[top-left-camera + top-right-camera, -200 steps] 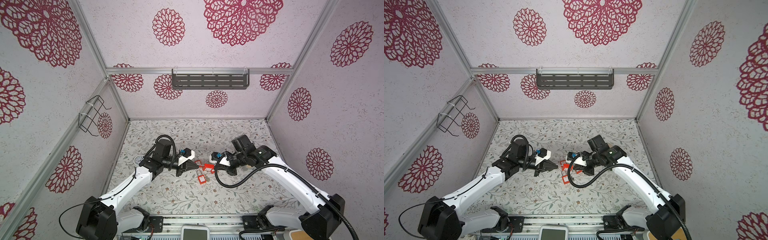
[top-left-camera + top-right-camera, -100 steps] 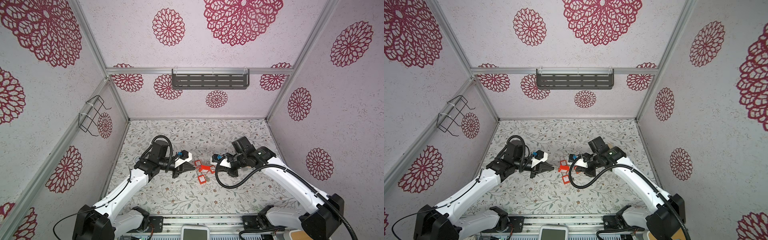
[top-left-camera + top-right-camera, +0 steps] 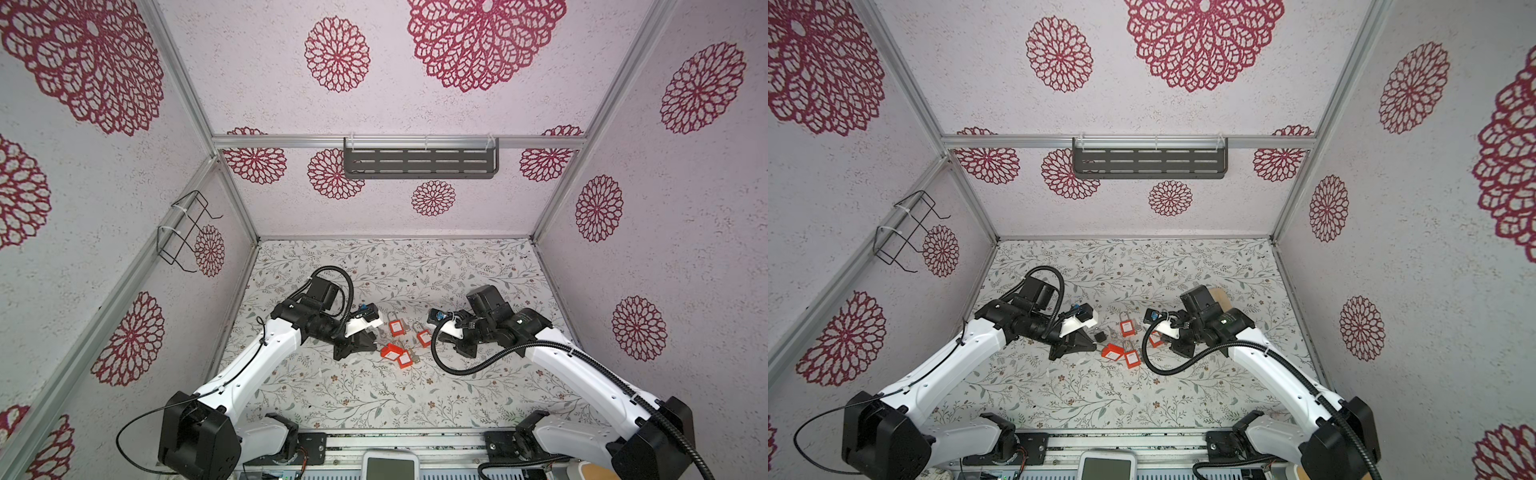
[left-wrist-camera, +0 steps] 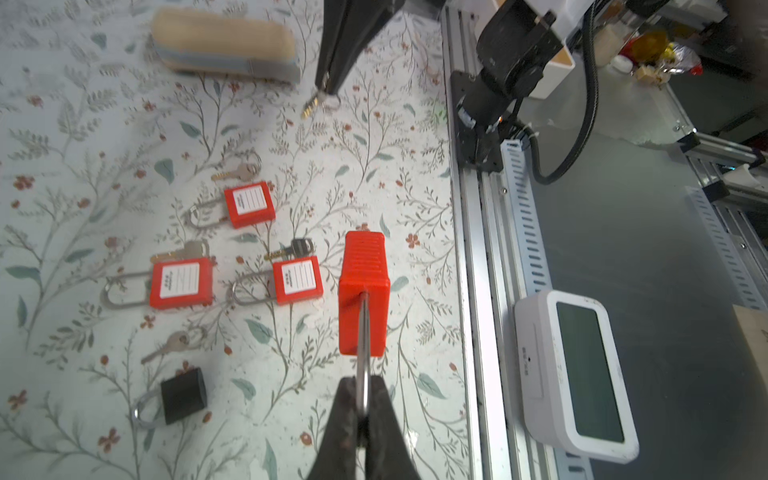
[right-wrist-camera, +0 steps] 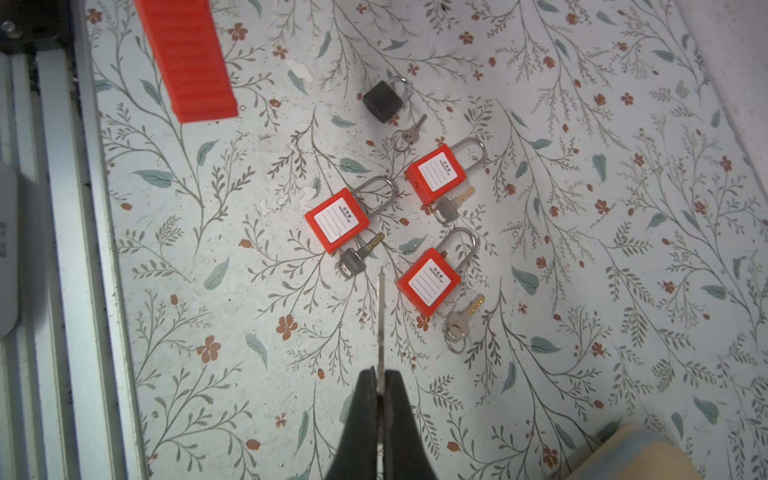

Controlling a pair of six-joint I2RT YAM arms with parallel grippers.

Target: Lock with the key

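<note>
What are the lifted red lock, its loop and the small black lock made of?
Red lock body: matte ribbed surface, probably moulded plastic. Its loop: shiny silver, likely steel. Small black lock: dull dark body, plastic or coated metal, unclear.

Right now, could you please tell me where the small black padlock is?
In a top view the black padlock lies left of centre beside the left tool, a small key next to it.

bright, even, diffuse light fills both top views; the white robot arms (image 3: 257,365) cast only faint soft shadows on the floral-patterned desk (image 3: 374,399). wide-angle distortion splays the aluminium frame posts (image 3: 182,79) outward. in the wrist views the black left tool (image 4: 363,386) and right tool (image 5: 380,380) blur close up; the red ribbed plastic padlock (image 5: 185,62) and tan padded block (image 4: 220,37) smear soft.
</note>
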